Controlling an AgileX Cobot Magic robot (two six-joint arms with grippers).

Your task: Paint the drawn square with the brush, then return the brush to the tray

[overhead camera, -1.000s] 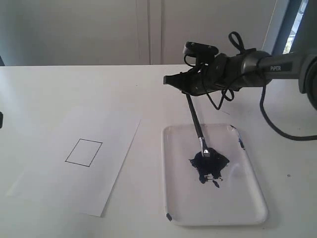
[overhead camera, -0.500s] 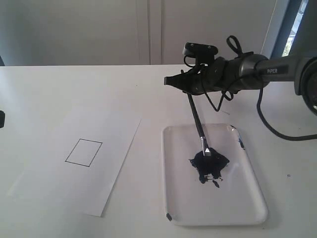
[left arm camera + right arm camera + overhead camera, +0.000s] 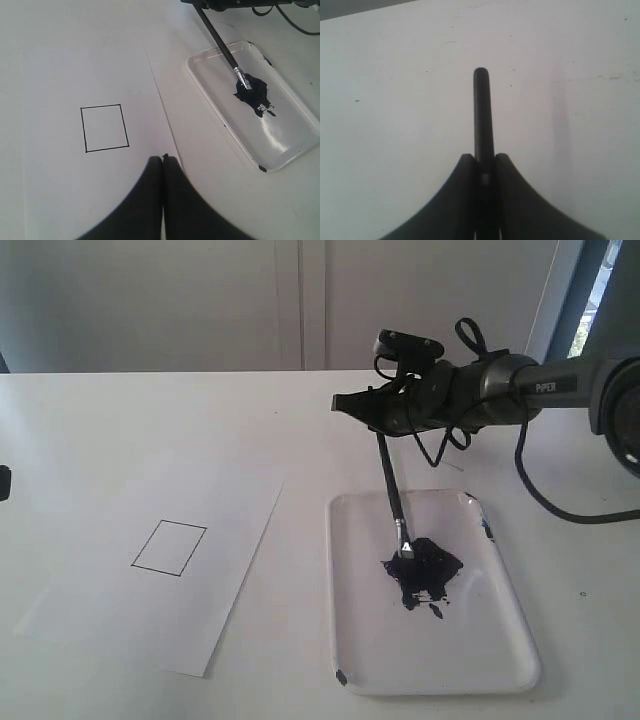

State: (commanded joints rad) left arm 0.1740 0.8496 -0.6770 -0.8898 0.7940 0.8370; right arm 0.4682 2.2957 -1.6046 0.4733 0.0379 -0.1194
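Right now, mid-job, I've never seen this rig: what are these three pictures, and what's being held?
This is a robot with two arms, each ending in a two-fingered gripper. One picture comes from a camera off the arms, the others from each wrist. On the white table lie a flat white paper sheet bearing a black-outlined drawn square, unpainted, and a glossy white rectangular tray with a dark blue paint blot. The right gripper is shut on a long thin black-handled brush, tip in the blot. The left gripper is shut, empty.
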